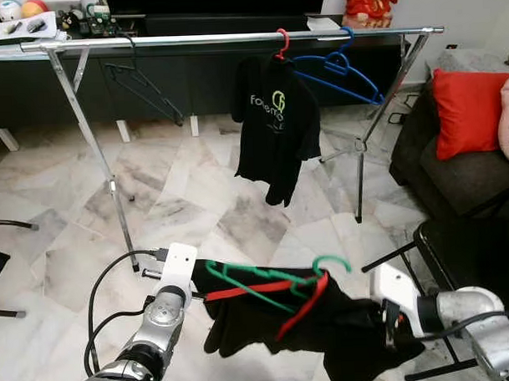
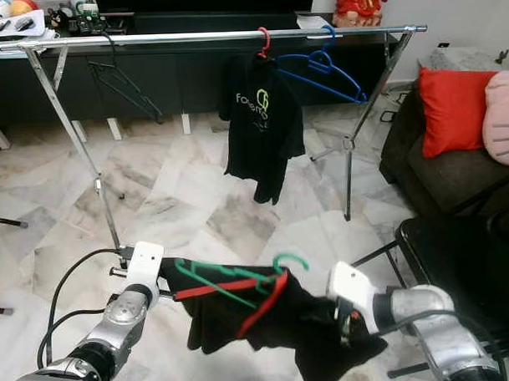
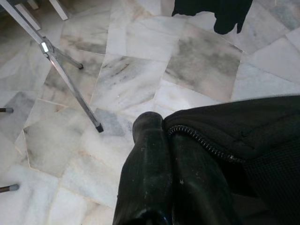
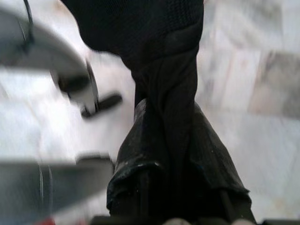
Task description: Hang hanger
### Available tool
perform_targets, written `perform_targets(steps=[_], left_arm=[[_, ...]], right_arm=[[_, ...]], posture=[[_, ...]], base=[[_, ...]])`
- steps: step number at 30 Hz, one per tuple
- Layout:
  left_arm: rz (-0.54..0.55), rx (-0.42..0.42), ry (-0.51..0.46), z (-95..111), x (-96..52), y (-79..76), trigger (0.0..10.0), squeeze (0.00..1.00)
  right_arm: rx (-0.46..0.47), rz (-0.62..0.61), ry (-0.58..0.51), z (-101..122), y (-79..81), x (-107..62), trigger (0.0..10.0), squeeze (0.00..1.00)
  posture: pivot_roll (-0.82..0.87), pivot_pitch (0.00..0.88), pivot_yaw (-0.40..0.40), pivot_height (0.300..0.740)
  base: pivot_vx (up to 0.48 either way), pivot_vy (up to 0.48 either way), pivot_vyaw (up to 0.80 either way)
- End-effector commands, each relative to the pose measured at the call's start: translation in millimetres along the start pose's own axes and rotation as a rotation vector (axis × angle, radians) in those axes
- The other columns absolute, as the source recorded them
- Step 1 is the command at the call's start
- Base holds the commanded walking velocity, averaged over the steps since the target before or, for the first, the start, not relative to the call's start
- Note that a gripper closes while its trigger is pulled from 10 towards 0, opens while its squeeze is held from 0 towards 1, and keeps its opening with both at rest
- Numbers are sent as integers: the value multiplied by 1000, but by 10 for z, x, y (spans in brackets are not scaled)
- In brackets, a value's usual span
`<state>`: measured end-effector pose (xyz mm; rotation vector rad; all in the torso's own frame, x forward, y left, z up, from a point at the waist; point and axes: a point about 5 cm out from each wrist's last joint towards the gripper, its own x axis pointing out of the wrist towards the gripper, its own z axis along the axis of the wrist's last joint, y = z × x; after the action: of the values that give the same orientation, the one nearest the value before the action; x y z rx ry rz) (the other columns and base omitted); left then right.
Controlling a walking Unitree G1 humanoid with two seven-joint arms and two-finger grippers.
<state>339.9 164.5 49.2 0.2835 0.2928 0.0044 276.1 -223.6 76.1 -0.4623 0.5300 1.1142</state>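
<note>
A hanger of green plastic (image 1: 266, 282) lies on a black garment (image 1: 326, 330) stretched low between the two arms, above the marble floor (image 1: 180, 201); the left pincer (image 3: 161, 140) has its fingers clamped together on the garment's zipped edge, and the right pincer (image 4: 164, 122) is shut on a twisted bunch of the same black cloth — that wrist view is blurred. Beyond stands a chrome clothes rail (image 1: 232, 38) carrying a black printed T-shirt (image 1: 273, 127) on a red hanger (image 1: 281, 44), an empty blue hanger (image 1: 338, 66) beside it, and a black wire hanger (image 1: 142, 90) farther left; a dark sofa with a red cushion (image 1: 469, 108) sits to the right.
</note>
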Motion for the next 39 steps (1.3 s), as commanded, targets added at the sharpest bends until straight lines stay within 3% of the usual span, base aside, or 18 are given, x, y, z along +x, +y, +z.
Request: perform_targets(steps=[1, 4, 11, 22, 28, 34, 39], left_arm=[[25, -18, 28, -66, -14, 73, 0, 0], [23, -23, 30, -65, -12, 81, 0, 0], [23, -28, 34, -66, -10, 92, 0, 0], [20, -29, 38, -68, -9, 99, 0, 0], [13, -48, 33, -53, -4, 93, 0, 0], [-134, -165, -51, 106, 20, -35, 0, 0], [-330, -203, -94, 235, 27, -152, 0, 0]], right_arm=[[-16, -25, 64, -91, -38, -101, 0, 0], [-84, 7, 182, -220, -8, -120, 0, 0], [-147, -18, 293, -338, -37, -145, 0, 0], [-194, -31, 376, -413, -81, -178, 0, 0], [-205, -101, 424, -448, -154, -187, 0, 0], [-225, -229, 536, -542, -233, -170, 0, 0], [-190, -270, 523, -545, -224, -62, 0, 0]], posture=[[-55, 179, -97, 740], [-54, 178, -95, 740], [-55, 179, -94, 740], [-55, 183, -94, 740], [-55, 184, -96, 740], [-48, 185, -95, 740], [-39, 184, -92, 740]], base=[[0, 0, 0], [0, 0, 0], [0, 0, 0], [0, 0, 0], [0, 0, 0], [0, 0, 0], [0, 0, 0]])
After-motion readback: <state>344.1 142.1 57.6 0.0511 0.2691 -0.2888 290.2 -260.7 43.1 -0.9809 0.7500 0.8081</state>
